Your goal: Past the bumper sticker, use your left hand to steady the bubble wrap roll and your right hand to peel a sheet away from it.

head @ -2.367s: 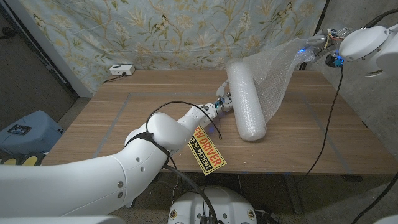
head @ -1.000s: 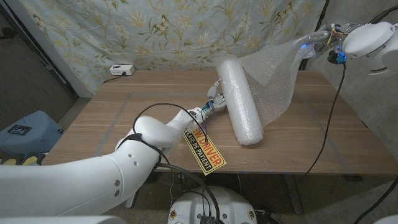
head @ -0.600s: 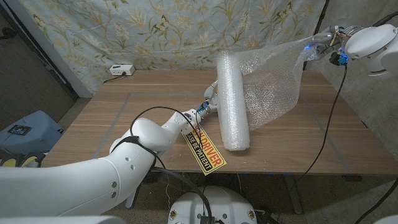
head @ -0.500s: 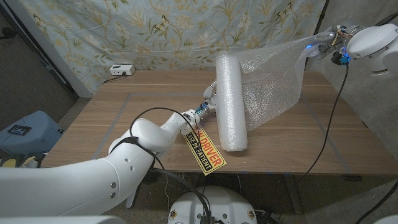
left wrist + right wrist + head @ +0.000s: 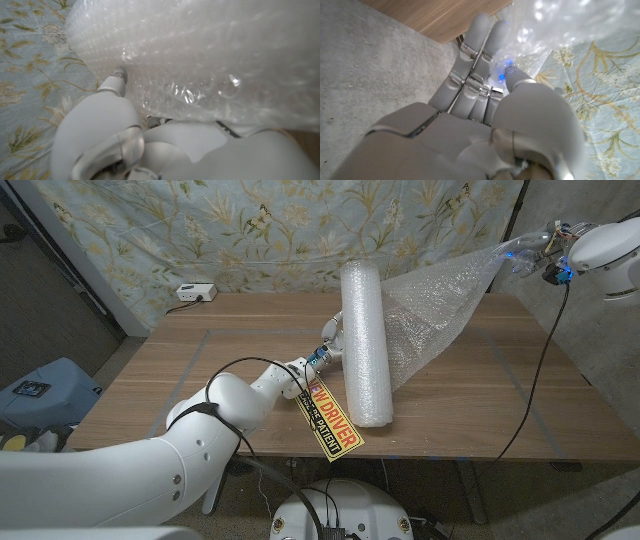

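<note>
head view: my left hand [image 5: 331,340] holds the bubble wrap roll from its 9 o'clock side. my right hand [image 5: 535,248], raised off the table's 2 o'clock corner, pinches the corner of the loose sheet [image 5: 440,300], which fans out taut from the roll. the roll is held up above mid-table [image 5: 180,380], its long axis running 12 to 6, near end tipped slightly toward 5. the bumper sticker [image 5: 331,417] sits at its 7 o'clock, on the near edge.
</note>
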Controlling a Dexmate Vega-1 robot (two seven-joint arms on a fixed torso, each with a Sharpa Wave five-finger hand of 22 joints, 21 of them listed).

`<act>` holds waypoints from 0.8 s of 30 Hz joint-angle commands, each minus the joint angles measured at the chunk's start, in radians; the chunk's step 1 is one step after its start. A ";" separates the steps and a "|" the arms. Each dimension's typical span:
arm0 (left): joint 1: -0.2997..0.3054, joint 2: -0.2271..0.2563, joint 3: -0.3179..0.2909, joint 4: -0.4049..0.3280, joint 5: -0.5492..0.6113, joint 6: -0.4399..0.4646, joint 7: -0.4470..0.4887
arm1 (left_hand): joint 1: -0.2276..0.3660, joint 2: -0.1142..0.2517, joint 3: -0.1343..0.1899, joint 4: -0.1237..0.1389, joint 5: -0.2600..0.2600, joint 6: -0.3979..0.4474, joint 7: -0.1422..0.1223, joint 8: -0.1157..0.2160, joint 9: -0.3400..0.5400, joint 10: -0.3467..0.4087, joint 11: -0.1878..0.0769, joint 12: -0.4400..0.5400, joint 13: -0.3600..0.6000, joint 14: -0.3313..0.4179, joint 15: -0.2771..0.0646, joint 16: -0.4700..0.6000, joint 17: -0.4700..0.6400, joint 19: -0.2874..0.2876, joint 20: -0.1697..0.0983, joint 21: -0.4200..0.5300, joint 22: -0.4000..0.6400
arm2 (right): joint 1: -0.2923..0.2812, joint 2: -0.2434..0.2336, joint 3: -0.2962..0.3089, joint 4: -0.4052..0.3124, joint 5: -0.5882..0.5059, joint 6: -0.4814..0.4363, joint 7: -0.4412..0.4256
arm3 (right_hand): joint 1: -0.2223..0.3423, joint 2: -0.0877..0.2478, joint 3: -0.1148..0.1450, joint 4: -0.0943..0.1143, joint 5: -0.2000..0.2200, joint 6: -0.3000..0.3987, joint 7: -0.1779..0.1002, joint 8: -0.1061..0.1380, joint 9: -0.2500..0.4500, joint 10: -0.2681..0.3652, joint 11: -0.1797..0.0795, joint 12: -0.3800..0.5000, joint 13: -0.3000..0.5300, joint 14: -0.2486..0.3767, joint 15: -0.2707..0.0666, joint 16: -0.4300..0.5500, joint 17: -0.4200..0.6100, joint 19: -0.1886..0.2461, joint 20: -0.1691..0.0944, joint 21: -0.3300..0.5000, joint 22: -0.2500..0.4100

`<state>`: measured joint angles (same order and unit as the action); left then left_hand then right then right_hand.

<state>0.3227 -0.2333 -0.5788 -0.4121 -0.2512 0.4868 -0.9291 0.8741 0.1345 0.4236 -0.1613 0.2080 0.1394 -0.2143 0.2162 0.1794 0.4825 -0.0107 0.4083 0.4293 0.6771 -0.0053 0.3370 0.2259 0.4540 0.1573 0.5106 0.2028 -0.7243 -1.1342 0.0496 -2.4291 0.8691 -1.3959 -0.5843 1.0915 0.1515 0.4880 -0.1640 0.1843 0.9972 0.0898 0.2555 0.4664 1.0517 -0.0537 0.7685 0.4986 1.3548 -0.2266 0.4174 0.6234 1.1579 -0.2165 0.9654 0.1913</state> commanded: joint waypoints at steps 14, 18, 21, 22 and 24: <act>0.024 0.135 0.217 0.053 -0.263 -0.006 -0.094 | 0.006 -0.002 0.008 0.001 0.005 0.005 -0.003 -0.013 0.001 -0.006 0.000 -0.003 0.012 -0.009 0.007 0.001 0.007 -0.005 0.006 0.008 0.004 | 0.116 0.155 -0.199 0.180 -0.391 0.014 0.386 | 0.010 -0.005 0.002 -0.003 0.008 0.025 0.011 -0.005 0.003 0.002 -0.009 -0.003 0.006 0.007 -0.002 -0.004 0.004 -0.013 -0.005 0.015 0.003; 0.035 0.140 0.234 0.029 -0.287 0.005 -0.083 | 0.007 -0.002 0.009 0.001 0.005 0.006 -0.003 -0.014 0.001 -0.009 0.003 -0.005 0.014 -0.013 0.009 -0.001 0.008 -0.006 0.007 0.008 0.004 | 0.109 0.184 -0.198 0.189 -0.437 0.008 0.415 | 0.010 -0.005 0.002 -0.003 0.008 0.024 0.010 -0.006 0.005 0.003 -0.008 -0.003 0.007 0.007 -0.002 -0.005 0.004 -0.014 -0.005 0.017 0.002; 0.038 0.144 0.243 0.023 -0.302 0.006 -0.076 | 0.008 -0.002 0.010 0.001 0.005 0.006 -0.003 -0.015 0.001 -0.009 0.004 -0.005 0.015 -0.014 0.009 -0.001 0.008 -0.008 0.008 0.008 0.004 | 0.106 0.206 -0.198 0.200 -0.469 0.008 0.433 | 0.010 -0.005 0.002 -0.003 0.008 0.024 0.008 -0.007 0.004 0.003 -0.008 -0.004 0.006 0.007 -0.001 -0.005 0.004 -0.014 -0.005 0.018 0.002; 0.039 0.145 0.246 0.021 -0.305 0.005 -0.074 | 0.008 -0.001 0.010 0.001 0.005 0.006 -0.003 -0.015 0.001 -0.010 0.005 -0.006 0.016 -0.015 0.009 -0.001 0.009 -0.008 0.008 0.008 0.004 | 0.105 0.213 -0.199 0.205 -0.479 0.008 0.438 | 0.009 -0.004 0.002 -0.002 0.008 0.023 0.008 -0.007 0.004 0.003 -0.009 -0.004 0.006 0.007 -0.001 -0.005 0.005 -0.014 -0.005 0.018 0.002; 0.041 0.146 0.250 0.017 -0.314 0.007 -0.070 | 0.009 -0.002 0.011 0.000 0.005 0.006 -0.003 -0.016 0.001 -0.012 0.005 -0.007 0.017 -0.016 0.009 -0.001 0.009 -0.009 0.009 0.008 0.004 | 0.105 0.225 -0.202 0.213 -0.499 0.009 0.448 | 0.009 -0.004 0.002 -0.002 0.008 0.024 0.008 -0.007 0.005 0.003 -0.008 -0.004 0.008 0.007 -0.001 -0.006 0.004 -0.015 -0.005 0.020 0.002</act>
<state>0.3522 -0.1086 -0.3734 -0.3795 -0.4935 0.4929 -1.0178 0.8740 0.1345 0.4263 -0.1586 0.2080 0.1394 -0.2143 0.2031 0.1792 0.4784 -0.0071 0.4015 0.4433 0.6678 0.0038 0.3369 0.2308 0.4482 0.1629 0.5150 0.2026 -0.6213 -0.9837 -0.1290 -2.2621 0.4919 -1.3815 -0.2198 1.0912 0.1512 0.4878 -0.1638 0.1857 1.0028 0.0846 0.2527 0.4663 1.0493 -0.0564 0.7648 0.5034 1.3563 -0.2248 0.4125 0.6232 1.1471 -0.2228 0.9793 0.1905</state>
